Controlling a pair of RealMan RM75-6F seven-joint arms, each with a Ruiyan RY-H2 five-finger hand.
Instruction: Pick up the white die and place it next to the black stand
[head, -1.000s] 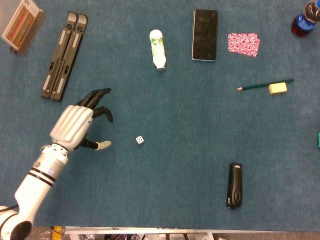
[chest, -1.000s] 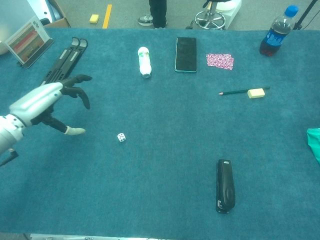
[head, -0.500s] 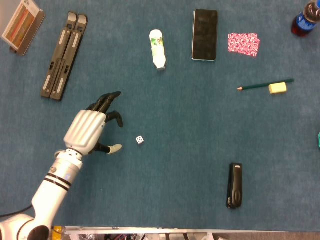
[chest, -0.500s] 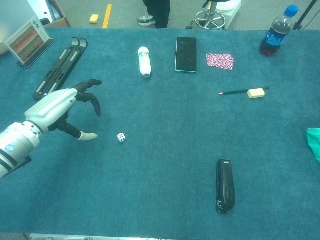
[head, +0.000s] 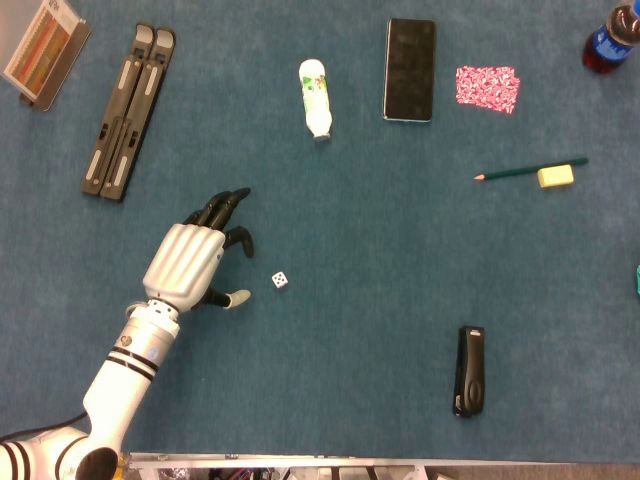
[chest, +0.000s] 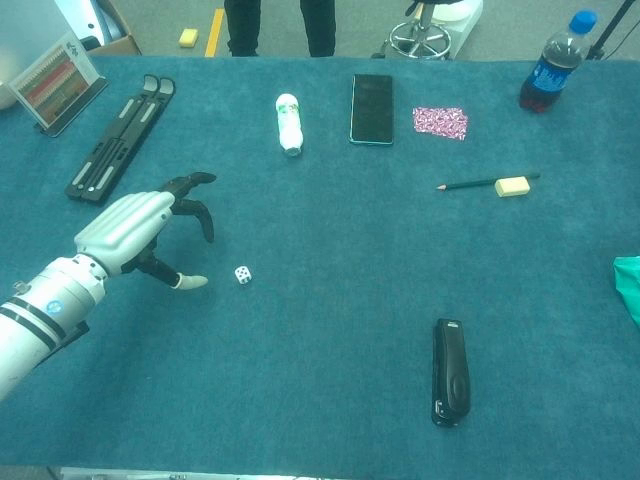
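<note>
The white die (head: 280, 281) (chest: 243, 274) lies on the blue table, left of centre. My left hand (head: 192, 259) (chest: 140, 230) hovers just left of it, fingers spread and holding nothing; its thumb tip (head: 239, 297) is a short gap from the die. The black stand (head: 128, 110) (chest: 120, 136) lies folded flat at the far left. My right hand is in neither view.
A white bottle (head: 316, 97) lies at the back centre beside a black phone (head: 410, 69) and a pink patterned pouch (head: 487, 88). A green pencil (head: 528, 170), a yellow eraser (head: 555, 176), a cola bottle (head: 610, 37) and a black stapler (head: 471, 370) are on the right. A card holder (head: 45, 52) stands far left.
My left hand has moved right and toward the die, from well left of it to close beside it. The die has not moved.
</note>
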